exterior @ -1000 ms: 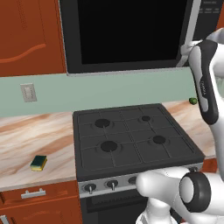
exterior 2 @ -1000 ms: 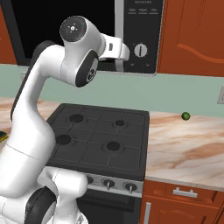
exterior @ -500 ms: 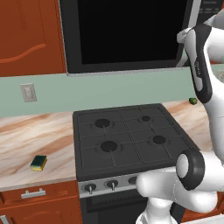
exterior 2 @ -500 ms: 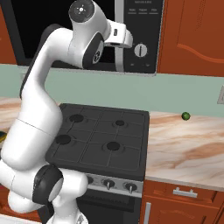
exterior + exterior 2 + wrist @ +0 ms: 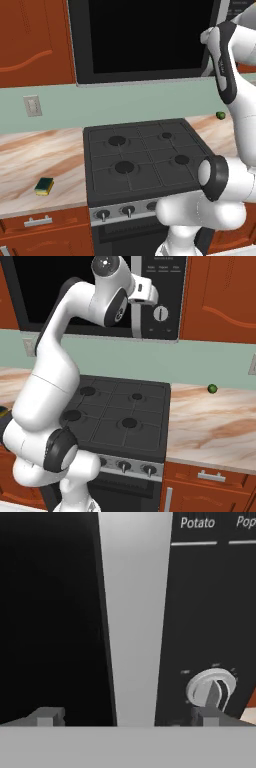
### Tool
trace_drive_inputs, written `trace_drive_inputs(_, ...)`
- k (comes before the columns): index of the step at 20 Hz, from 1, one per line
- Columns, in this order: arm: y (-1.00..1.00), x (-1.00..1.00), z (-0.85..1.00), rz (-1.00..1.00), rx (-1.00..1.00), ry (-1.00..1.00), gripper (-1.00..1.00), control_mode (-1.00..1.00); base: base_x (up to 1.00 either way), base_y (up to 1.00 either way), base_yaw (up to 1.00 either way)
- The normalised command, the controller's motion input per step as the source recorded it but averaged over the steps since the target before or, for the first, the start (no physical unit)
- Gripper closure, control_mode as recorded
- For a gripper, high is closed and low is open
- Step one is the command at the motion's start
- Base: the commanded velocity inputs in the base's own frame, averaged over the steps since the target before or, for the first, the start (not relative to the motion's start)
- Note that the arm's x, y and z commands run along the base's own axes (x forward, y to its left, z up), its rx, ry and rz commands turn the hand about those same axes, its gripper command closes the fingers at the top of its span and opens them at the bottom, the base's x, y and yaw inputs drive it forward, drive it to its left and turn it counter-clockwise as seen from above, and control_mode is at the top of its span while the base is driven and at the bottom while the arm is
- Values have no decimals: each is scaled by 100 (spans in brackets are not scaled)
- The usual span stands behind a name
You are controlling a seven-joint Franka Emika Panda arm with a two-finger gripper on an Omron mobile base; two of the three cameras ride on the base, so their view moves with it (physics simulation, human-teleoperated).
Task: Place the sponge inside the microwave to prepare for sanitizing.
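Observation:
The sponge (image 5: 44, 186), yellow with a dark green top, lies on the marble counter left of the stove, far from the hand. The microwave (image 5: 142, 37) hangs above the stove with its dark glass door shut. My gripper (image 5: 126, 717) is raised up against the microwave front (image 5: 165, 286) and stands open. Its fingertips (image 5: 47, 716) sit on either side of the pale vertical handle bar (image 5: 132, 612), holding nothing. The white round knob (image 5: 211, 687) is just right of the handle, with the dark door glass (image 5: 50, 612) to the left.
A black stove (image 5: 145, 155) with several burners sits below the microwave. A tiny green ball (image 5: 212, 388) rests on the right counter near the wall. Red cabinets (image 5: 220, 296) flank the microwave. My arm (image 5: 55, 366) arches up over the stove's left side.
The arm has swung higher and brought the hand in against the microwave's handle. The gripper has stayed open. The sponge and the ball have not moved.

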Motion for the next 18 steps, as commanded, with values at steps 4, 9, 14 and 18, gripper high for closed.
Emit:
trace_drive_inputs(4, -14, 32, 0, 0, 0, -10, -100, -100, 0, 0, 0)
trace_drive_inputs(9, -3, 37, -2, 0, 0, -10, -100, -100, 0, 0, 0)
trace_drive_inputs(14, 0, 43, -4, 0, 0, -4, -100, -100, 0, 0, 0)
trace_drive_inputs(18, 0, 51, -6, 0, 0, 0, -100, -100, 0, 0, 0)
